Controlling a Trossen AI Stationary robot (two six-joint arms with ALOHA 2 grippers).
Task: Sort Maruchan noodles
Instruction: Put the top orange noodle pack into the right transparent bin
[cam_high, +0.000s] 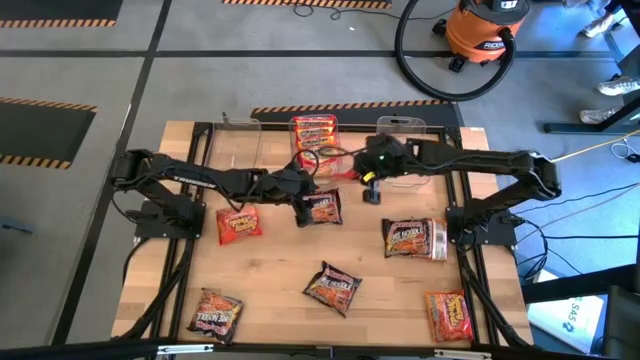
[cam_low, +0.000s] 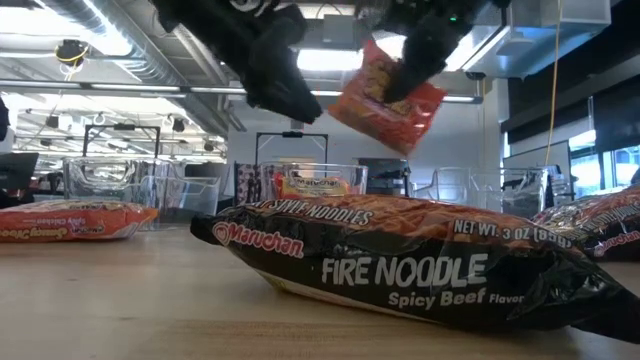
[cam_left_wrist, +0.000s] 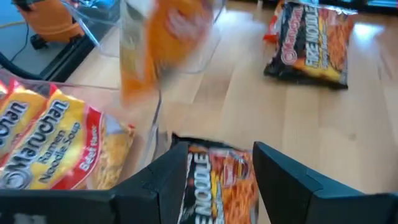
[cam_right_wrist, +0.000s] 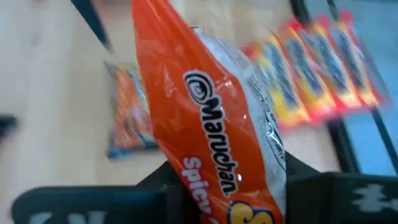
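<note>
Your right gripper (cam_right_wrist: 249, 180) clamps a glossy orange packet (cam_right_wrist: 211, 118); the left gripper (cam_left_wrist: 214, 180), jaws apart, hovers over a dark packet (cam_left_wrist: 214, 177). Only the middle clear tub (cam_high: 313, 119) holds red-yellow packets (cam_high: 313, 130); several packets lie loose.

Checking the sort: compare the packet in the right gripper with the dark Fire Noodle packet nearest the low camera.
The orange packet hangs tilted in the air, pinched by the right gripper; the Fire Noodle packet lies flat on the table, untouched. The orange packet is bright orange-red; the Fire Noodle packet is mostly black with a noodle picture on top. Both carry the Maruchan name on glossy wrappers.
</note>
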